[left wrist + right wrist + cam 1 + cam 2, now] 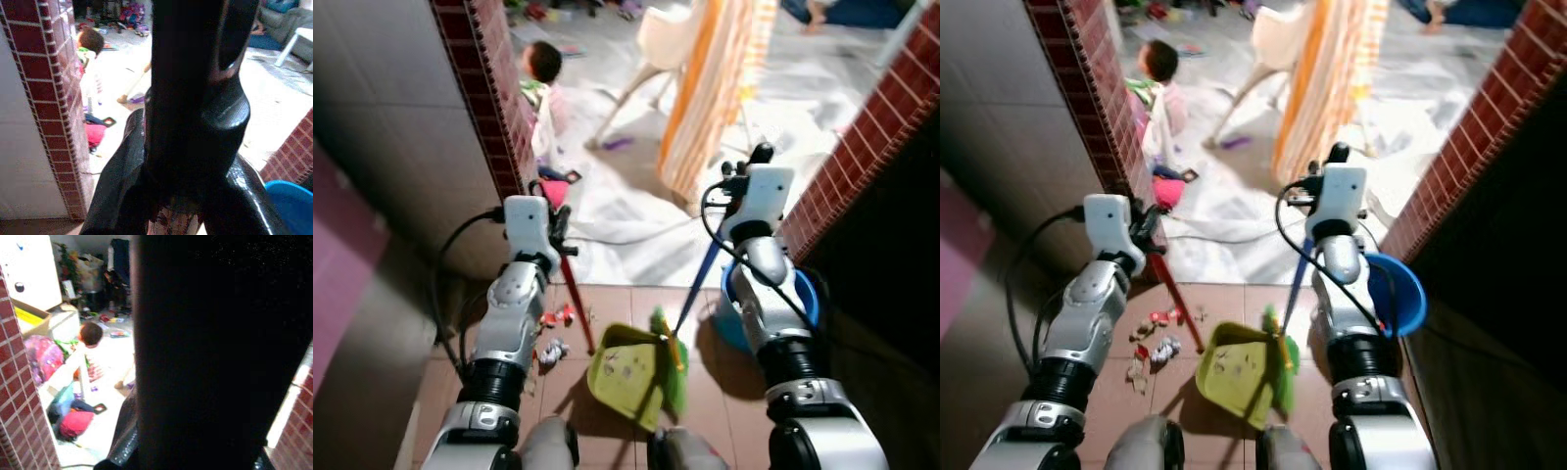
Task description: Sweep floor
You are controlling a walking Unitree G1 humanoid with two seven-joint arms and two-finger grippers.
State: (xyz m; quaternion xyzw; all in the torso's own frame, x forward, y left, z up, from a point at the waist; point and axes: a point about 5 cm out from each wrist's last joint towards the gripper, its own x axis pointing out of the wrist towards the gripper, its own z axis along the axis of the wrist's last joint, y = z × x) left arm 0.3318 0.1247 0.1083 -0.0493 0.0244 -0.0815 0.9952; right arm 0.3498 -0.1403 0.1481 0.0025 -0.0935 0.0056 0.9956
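With the left gripper (558, 227) clamped on the red dustpan handle (576, 304) and the right gripper (736, 176) on the blue broom handle (697, 289), collection was underway; next, the wrappers (551, 351) beside the green dustpan (625, 370) on the tiled floor (724, 392) needed brushing in.

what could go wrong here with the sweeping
The litter lies left of the green dustpan, beside the red handle held by the left gripper, so a stroke may miss it. The right gripper holds the blue broom handle near the blue bucket, which could get knocked. A person sits ahead.
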